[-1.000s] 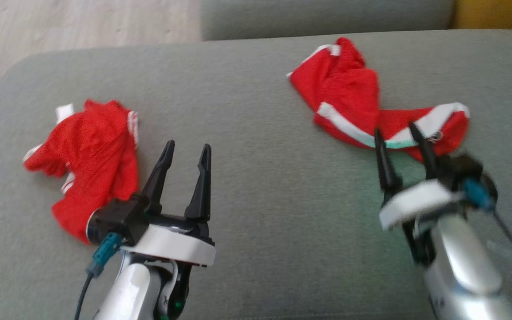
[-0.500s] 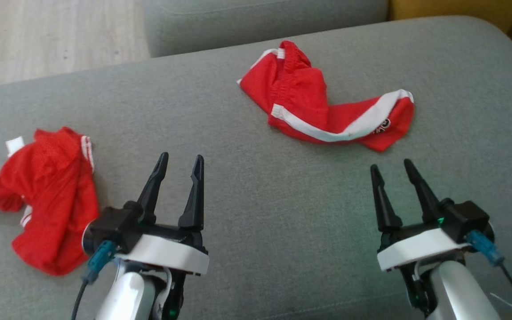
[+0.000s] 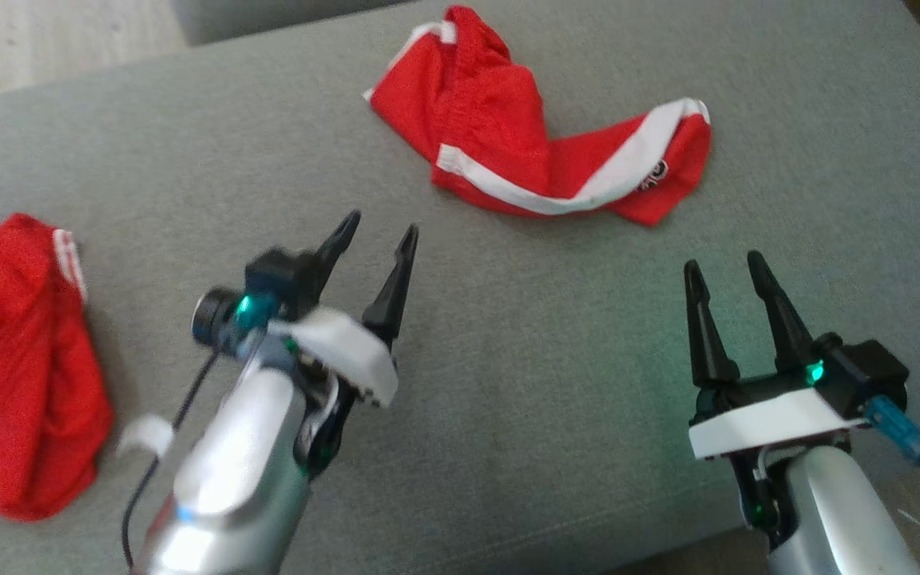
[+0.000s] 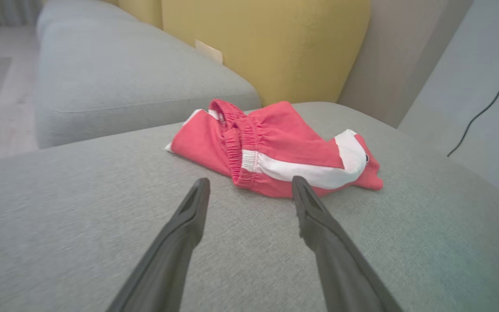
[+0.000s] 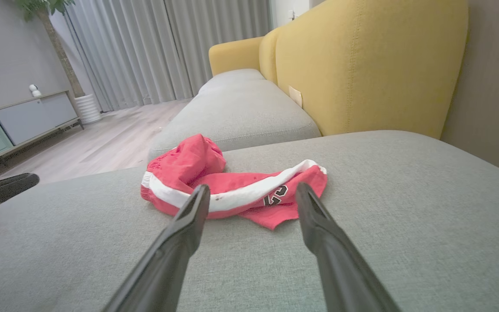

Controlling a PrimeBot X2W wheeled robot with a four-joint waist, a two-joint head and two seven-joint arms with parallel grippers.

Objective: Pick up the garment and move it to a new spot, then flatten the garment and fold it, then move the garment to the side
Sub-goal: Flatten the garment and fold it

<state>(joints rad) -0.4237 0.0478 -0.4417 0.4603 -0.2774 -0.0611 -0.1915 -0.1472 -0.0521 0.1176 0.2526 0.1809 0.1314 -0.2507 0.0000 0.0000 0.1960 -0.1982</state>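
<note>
Facing rt gripper [image 5: 251, 187]: red shorts [image 5: 189, 167], print perhaps digits; head view blurrier.

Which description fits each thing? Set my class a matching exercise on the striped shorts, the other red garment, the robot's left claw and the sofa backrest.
Column one:
1. striped shorts
2. crumpled red garment
3. left claw
4. backrest

Column two:
A. yellow
B. open and empty, over bare cushion
C. at the head view's left edge
D. far side of the cushion, white band across it

Pairs: 1-D, 2-C, 3-B, 4-A
</note>
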